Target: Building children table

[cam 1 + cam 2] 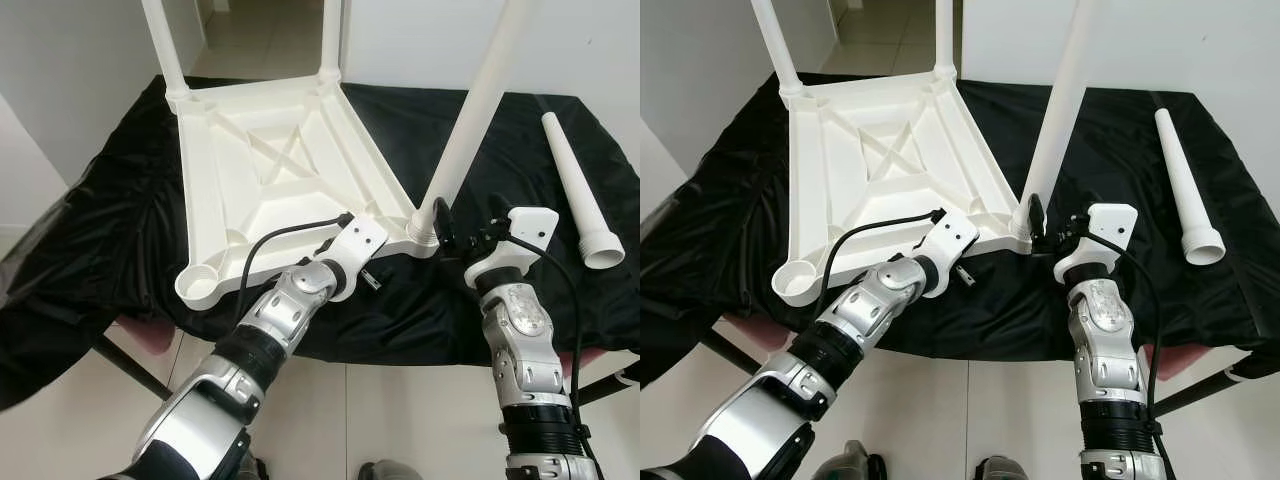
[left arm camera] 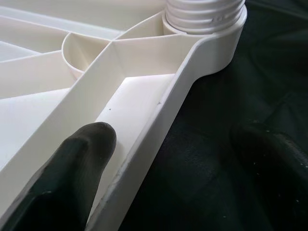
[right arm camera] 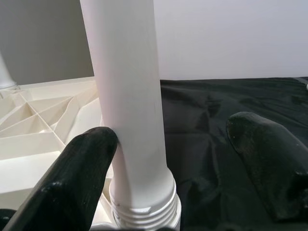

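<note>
The white tabletop (image 1: 280, 170) lies upside down on a surface under a black cloth (image 1: 470, 300), three legs standing up from its corners. The right gripper (image 3: 168, 159) has its jaws spread just short of the near leg (image 1: 470, 120) above its socket. The left gripper (image 2: 163, 159) straddles the tabletop's rim, jaws open. A loose leg (image 1: 578, 185) lies well apart on the robot's right.

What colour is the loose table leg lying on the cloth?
White, same as the tabletop. The loose leg shows best in the left eye view.
</note>
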Controlling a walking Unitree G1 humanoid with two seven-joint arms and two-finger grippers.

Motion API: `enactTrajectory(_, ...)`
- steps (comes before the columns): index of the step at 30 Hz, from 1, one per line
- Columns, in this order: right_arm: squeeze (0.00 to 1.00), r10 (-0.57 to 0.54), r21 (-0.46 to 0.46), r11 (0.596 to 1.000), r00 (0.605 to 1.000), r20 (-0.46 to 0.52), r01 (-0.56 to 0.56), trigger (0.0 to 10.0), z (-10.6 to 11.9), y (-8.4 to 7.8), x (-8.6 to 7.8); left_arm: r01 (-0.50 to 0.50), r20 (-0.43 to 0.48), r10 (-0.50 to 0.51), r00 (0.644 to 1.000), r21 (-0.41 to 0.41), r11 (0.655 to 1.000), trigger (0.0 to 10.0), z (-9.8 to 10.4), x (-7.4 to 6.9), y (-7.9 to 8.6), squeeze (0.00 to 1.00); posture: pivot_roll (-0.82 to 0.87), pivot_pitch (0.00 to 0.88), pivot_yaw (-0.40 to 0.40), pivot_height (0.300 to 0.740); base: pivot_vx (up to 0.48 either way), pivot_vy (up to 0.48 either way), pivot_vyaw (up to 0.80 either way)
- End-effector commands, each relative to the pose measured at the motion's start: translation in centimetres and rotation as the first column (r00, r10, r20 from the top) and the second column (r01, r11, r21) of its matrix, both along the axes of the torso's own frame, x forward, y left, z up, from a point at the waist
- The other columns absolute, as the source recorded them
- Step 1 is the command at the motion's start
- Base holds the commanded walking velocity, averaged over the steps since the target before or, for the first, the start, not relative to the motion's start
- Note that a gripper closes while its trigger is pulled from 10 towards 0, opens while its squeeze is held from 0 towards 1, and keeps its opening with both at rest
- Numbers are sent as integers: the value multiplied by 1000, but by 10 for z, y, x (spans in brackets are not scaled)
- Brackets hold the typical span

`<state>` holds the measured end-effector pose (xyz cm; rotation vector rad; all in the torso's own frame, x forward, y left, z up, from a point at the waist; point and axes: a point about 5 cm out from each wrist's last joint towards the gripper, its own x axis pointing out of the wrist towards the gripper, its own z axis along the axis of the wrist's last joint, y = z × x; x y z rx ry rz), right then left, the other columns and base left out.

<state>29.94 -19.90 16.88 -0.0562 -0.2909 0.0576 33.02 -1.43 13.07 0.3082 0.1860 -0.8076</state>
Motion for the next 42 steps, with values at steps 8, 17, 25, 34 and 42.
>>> enactTrajectory(8, 0, 8, -14, 1000, 1000, 16, -8, 10000, 4, 0, 2, 59, -15, -58, 998, 9, 998, 0, -3, 0, -3, 0, -62, 66, 59, 740, 0, 0, 0)
enactTrajectory(17, 0, 17, -23, 1000, 1000, 25, -17, 10000, 6, -1, 3, 157, 9, -158, 987, 49, 986, 0, -4, -6, 0, 0, -69, 69, 64, 740, 0, 0, 0)
enactTrajectory(25, 0, 24, -37, 999, 999, 29, -23, 10000, 7, -3, 2, 230, -3, -231, 973, 99, 968, 667, -12, -11, 10, 0, -71, 72, 62, 740, 0, 0, 0)
enactTrajectory(34, 0, 64, -44, 997, 998, 7, -63, 10000, 6, -2, 4, 257, -3, -260, 966, 151, 954, 10000, -17, -14, 18, 0, -73, 64, 57, 740, 0, 0, 0)
enactTrajectory(42, 0, 140, 18, 990, 988, -63, -139, 10000, -2, -7, 11, 269, 16, -274, 962, 135, 953, 10000, -9, -12, 24, 0, -69, 54, 47, 740, 0, 0, 0)
